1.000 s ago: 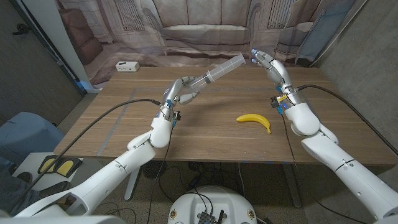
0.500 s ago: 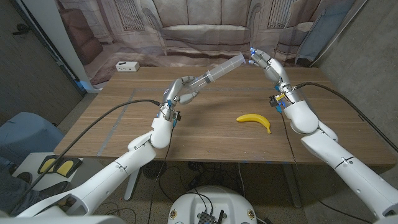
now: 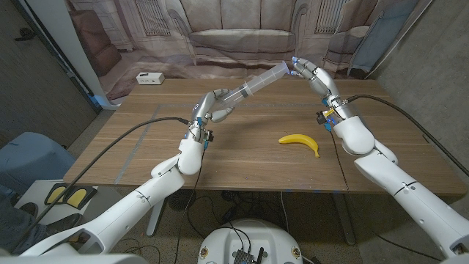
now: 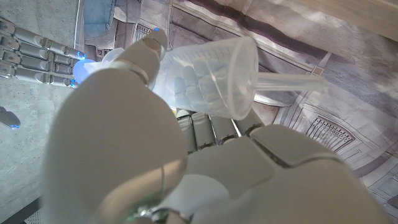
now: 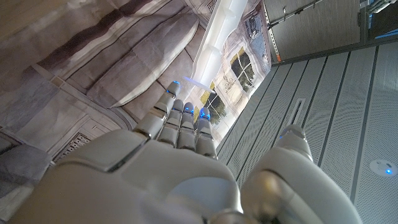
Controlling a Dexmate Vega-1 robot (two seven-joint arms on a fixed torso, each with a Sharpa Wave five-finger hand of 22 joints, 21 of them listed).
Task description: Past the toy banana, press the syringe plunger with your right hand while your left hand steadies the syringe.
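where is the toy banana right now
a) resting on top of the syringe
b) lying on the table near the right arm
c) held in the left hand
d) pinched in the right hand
b: the toy banana lies on the wooden table beside the right arm, while the left hand holds the syringe up off the table.

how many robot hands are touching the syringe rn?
2. The left robot hand grips the syringe by its lower barrel, holding it tilted above the table. The right robot hand has its fingertips at the upper plunger end; actual contact looks likely, but it's hard to confirm.
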